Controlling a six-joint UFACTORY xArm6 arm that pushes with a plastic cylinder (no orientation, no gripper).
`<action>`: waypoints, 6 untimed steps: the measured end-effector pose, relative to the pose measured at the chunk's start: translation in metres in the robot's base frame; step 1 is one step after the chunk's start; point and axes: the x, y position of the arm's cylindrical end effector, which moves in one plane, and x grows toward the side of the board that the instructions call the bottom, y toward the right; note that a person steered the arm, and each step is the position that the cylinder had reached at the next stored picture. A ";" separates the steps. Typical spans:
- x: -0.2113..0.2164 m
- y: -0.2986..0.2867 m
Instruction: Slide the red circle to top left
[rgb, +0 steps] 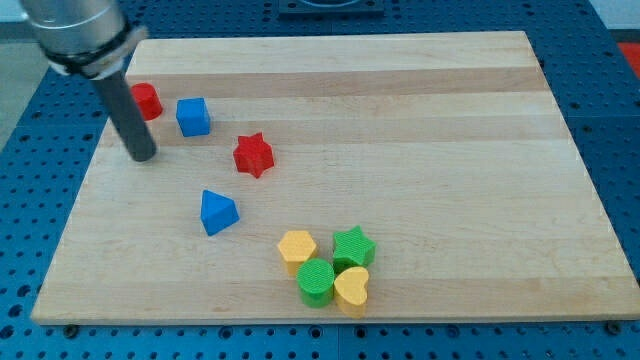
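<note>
The red circle (147, 101) lies near the board's left edge, toward the view's top left. My tip (143, 157) rests on the board just below it, slightly to its left; the dark rod partly covers the circle's left side. A blue cube (193, 116) sits just right of the red circle. A red star (253, 154) lies further right and lower.
A blue triangle (218, 212) lies below the red star. Near the view's bottom centre cluster a yellow hexagon (297, 247), a green star (353, 245), a green circle (317, 280) and a yellow heart (351, 287). The wooden board (420, 120) sits on a blue perforated table.
</note>
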 end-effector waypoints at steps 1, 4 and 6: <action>-0.002 -0.016; -0.099 -0.002; -0.116 -0.002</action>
